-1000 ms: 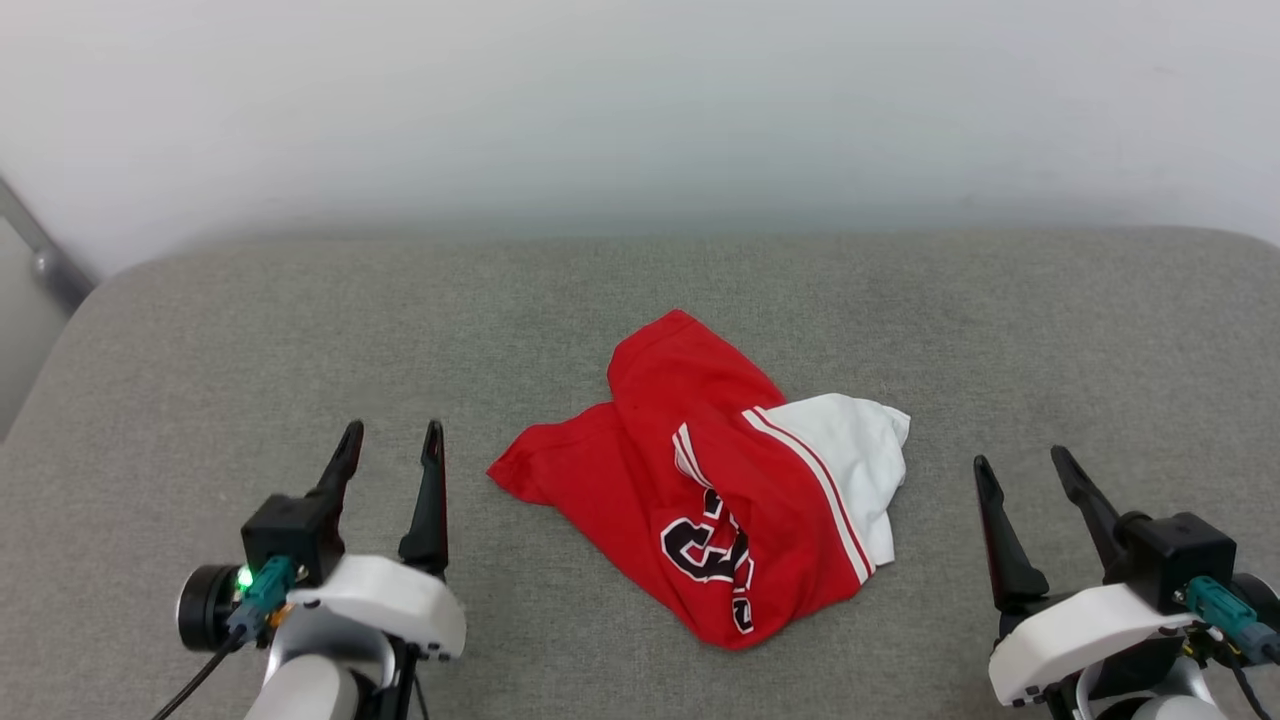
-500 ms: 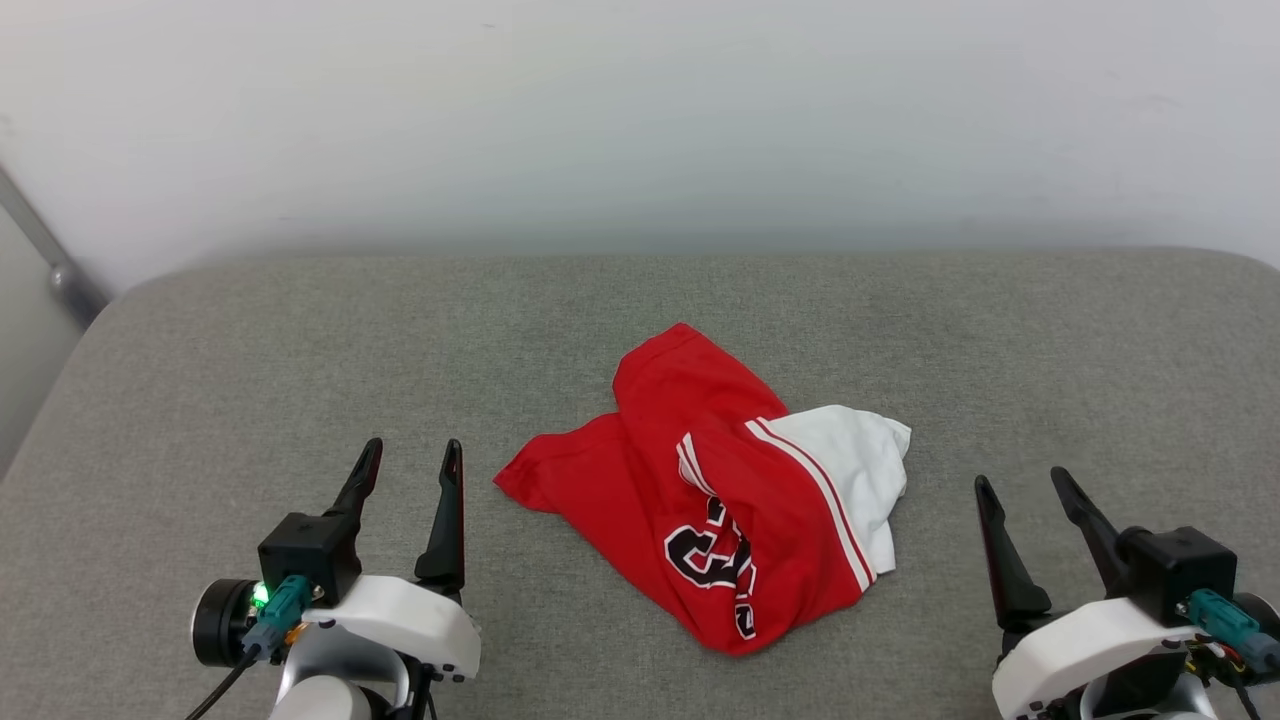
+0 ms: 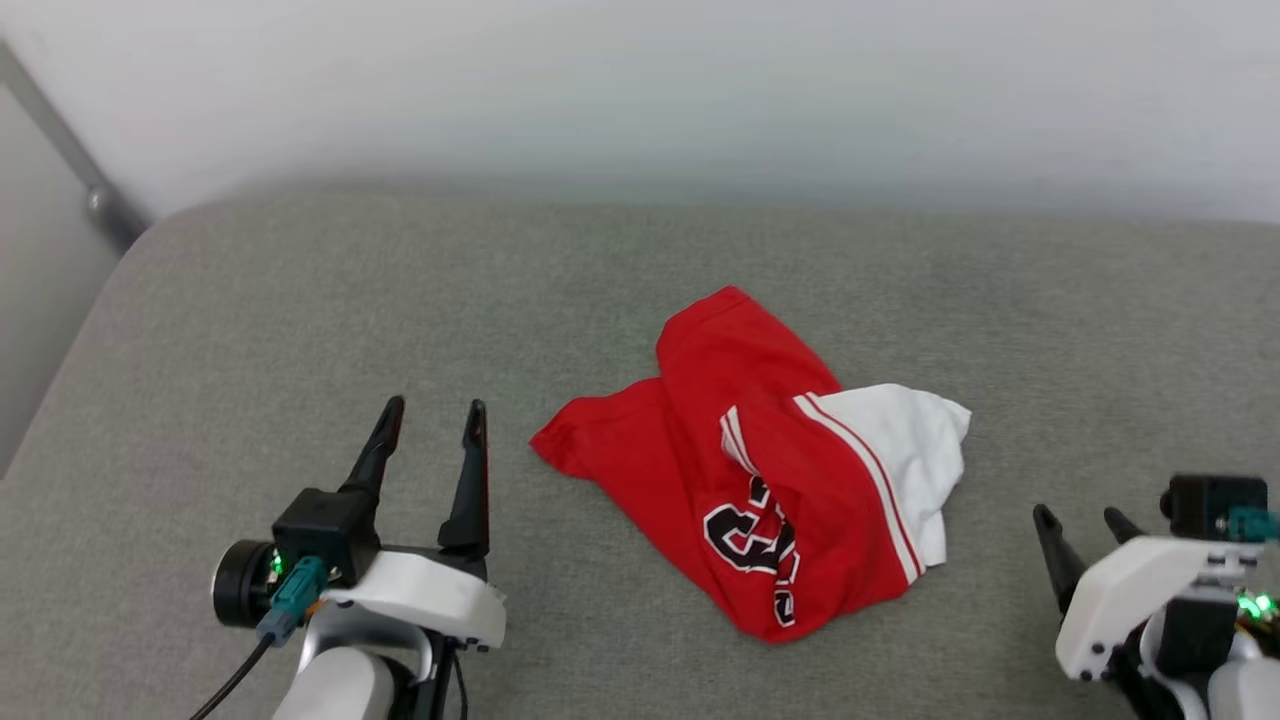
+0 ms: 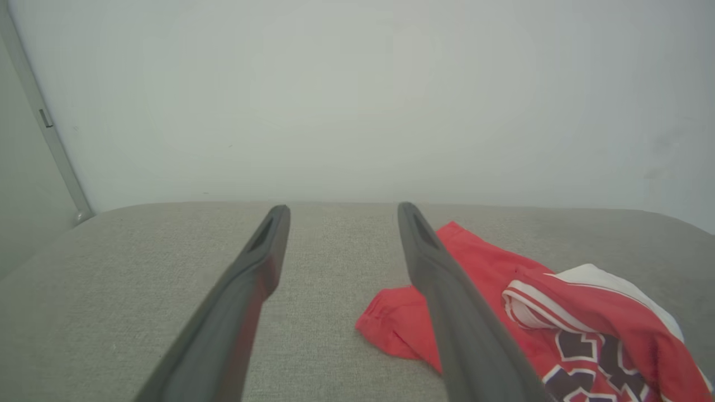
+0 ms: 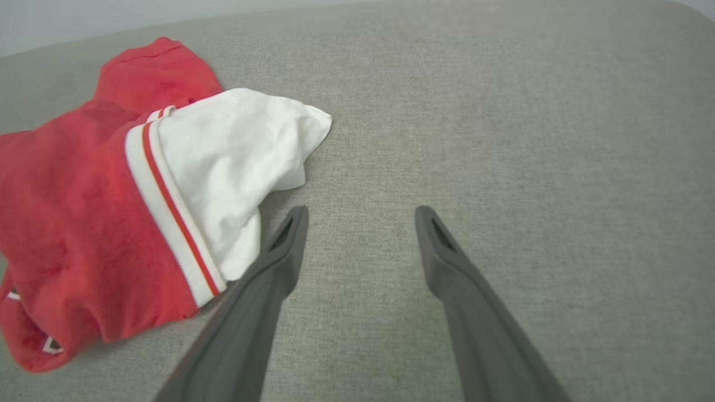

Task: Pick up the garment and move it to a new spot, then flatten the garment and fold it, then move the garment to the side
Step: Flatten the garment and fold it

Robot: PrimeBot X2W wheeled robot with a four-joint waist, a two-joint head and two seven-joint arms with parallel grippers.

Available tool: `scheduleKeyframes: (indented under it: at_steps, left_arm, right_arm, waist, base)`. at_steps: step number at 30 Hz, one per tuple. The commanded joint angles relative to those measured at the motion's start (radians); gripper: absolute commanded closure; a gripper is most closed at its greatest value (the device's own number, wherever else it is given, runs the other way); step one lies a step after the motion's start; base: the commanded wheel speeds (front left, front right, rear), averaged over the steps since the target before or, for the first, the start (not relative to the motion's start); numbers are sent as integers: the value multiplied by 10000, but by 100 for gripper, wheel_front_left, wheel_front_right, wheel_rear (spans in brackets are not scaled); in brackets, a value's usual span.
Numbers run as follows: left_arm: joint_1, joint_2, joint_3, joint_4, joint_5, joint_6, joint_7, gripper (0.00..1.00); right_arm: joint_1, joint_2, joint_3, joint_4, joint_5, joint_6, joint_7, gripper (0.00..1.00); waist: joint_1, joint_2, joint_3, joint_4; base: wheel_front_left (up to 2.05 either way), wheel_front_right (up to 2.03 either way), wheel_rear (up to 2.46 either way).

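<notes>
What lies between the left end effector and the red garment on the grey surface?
Nothing visible does. Bare grey surface separates the open left end effector from the nearest red edge of the crumpled garment.

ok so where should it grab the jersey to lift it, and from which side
Probably the white sleeve of the garment: it bulges up off the grey cushion at the crumpled heap's right edge, giving a loose fold to pinch. Come from the robot's right with the open right gripper, which sits nearest it.
</notes>
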Motion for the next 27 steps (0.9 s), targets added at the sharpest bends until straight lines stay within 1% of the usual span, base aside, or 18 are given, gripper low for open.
scheduleKeyframes:
  at_steps: [1,6,9,12,15,17,18,19,20,21,22,27]
  left_arm:
    - [-193,-48,-67,-37,56,-48,-102,0]
    - [-578,-260,-235,-14,163,-159,-259,0]
    - [-766,-426,-302,86,151,-224,-327,0]
    - [-905,-537,-351,258,145,-331,-394,0]
    - [-1014,-621,-329,432,164,-420,-422,0]
    - [-1067,-668,-324,502,208,-446,-445,0]
    - [-1082,-672,-302,529,216,-460,-458,0]
    - [-1080,-663,-272,561,219,-465,-466,0]
    - [-1078,-662,-242,584,230,-471,-472,0]
    - [-1073,-666,-210,604,242,-470,-476,0]
    - [-1068,-678,-189,620,260,-457,-480,0]
    - [-834,-665,-61,697,278,-432,-497,0]
  right_arm:
    - [-369,-215,112,70,237,-3,591,0]
    - [-1265,-903,754,280,876,-3,2595,0]
    - [-1751,-1176,1251,444,1260,-3,3508,0]
    - [-2063,-1357,1667,770,1613,-3,4231,0]
    - [-2146,-1368,1957,1276,1869,-3,4826,0]
    - [-2060,-1213,1977,1630,2103,-3,5135,0]
    - [-2008,-1208,2067,1755,2086,-3,5301,17]
    - [-1936,-1152,2107,1871,2181,-3,5460,60]
    - [-1902,-1077,2138,1936,2280,-3,5599,93]
    - [-1911,-1079,2192,1929,2300,-2,5681,100]
    - [-1946,-1135,2221,1880,2337,-2,5690,100]
    - [-2709,-1743,2295,867,2106,-3,4737,100]
  waist:
    - [0,-1,405,376]
    - [0,-1,954,829]
    - [0,-1,1210,1032]
    - [0,-1,1396,1173]
    - [0,-1,1488,1230]
    - [0,-1,1530,1258]
    - [0,-1,1533,1260]
    - [0,-1,1529,1249]
    - [0,-1,1523,1229]
    - [0,-1,1516,1207]
    - [0,-1,1501,1183]
    - [0,-1,1204,838]
  base:
    - [0,0,0]
    - [0,0,0]
    - [0,0,0]
    - [0,0,0]
    - [0,0,0]
    - [0,0,0]
    - [0,0,0]
    - [0,0,0]
    - [0,0,0]
    - [0,0,0]
    - [0,0,0]
    - [0,0,0]
